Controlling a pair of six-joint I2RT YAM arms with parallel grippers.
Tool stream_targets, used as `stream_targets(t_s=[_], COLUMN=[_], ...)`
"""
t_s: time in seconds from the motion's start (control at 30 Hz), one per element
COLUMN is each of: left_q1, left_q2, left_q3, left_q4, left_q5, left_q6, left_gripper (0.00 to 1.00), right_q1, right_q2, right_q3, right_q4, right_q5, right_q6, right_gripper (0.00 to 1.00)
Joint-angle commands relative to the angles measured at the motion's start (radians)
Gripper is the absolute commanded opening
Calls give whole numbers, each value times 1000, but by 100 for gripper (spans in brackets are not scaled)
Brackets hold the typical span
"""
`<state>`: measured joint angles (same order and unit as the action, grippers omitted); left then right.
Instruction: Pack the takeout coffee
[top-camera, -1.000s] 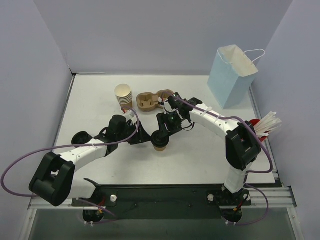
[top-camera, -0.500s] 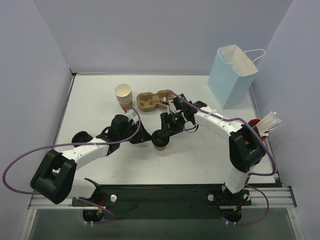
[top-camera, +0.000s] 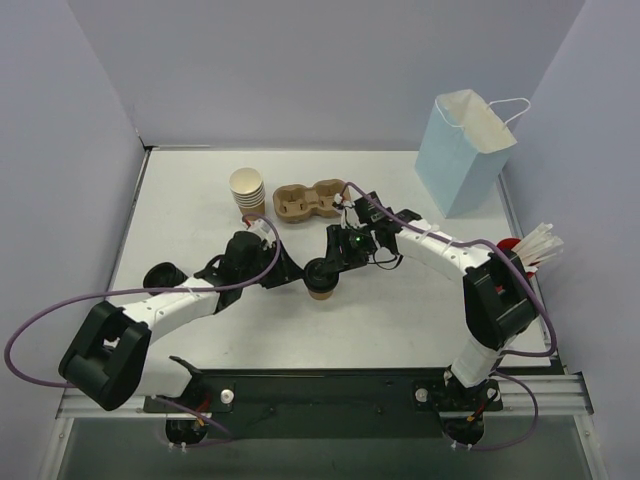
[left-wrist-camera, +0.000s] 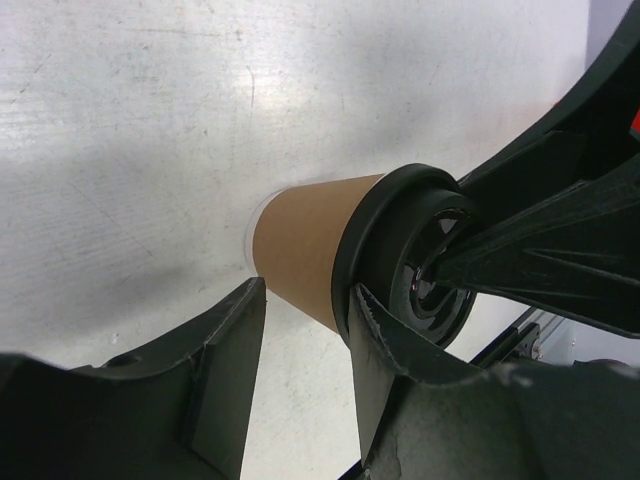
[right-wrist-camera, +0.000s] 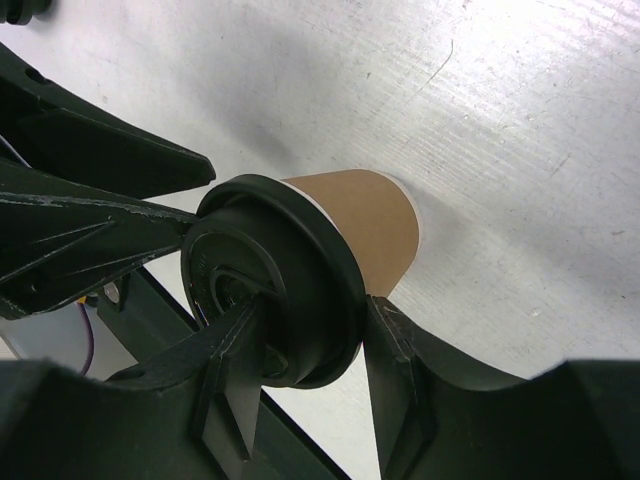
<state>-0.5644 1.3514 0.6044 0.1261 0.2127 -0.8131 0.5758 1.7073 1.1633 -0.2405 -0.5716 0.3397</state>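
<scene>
Both low | right hand (right-wrist-camera: 310, 308) seemingly clamps cup (right-wrist-camera: 372, 225) | left hand (left-wrist-camera: 305, 292) astride

A tan cup (right-wrist-camera: 368, 228) with a black lid (right-wrist-camera: 272, 268) stands on the pale, scuffed table (right-wrist-camera: 500, 130), seen from above and to one side so that the lid faces the camera. The right gripper (right-wrist-camera: 312, 308) reaches up from the bottom edge with its jaws apart. One finger crosses in front of the lid's top and the other lies against the rim where lid meets cup. Whether they pinch the lid cannot be told. From the left the left gripper (right-wrist-camera: 200, 196) points its black tapered fingers at the lid's far side. A purple cable (right-wrist-camera: 85, 322) shows low on the left.
</scene>
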Motion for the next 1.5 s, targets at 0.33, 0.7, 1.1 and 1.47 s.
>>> stream_targets(t_s=[0.33, 0.7, 1.1, 1.47], left_q1=[-9, -14, -19, -19], left_q2=[-100, -25, 38, 64], left_q3=[232, 90, 60, 57], left_q4=[-303, -158, -169, -146], left_q5=[-41, 16, -27, -7], left_q6=[152, 141, 172, 215], left_gripper=[65, 62, 59, 58], right_q1=[39, 41, -16, -106], right_q2=[23, -6, -87, -117], right_q3=[-109, -99, -62, -66], right_q4=[90, 98, 78, 81], right_q5=[29, 32, -36, -151], right_q6=[197, 225, 208, 162], right_gripper=[33, 34, 47, 35])
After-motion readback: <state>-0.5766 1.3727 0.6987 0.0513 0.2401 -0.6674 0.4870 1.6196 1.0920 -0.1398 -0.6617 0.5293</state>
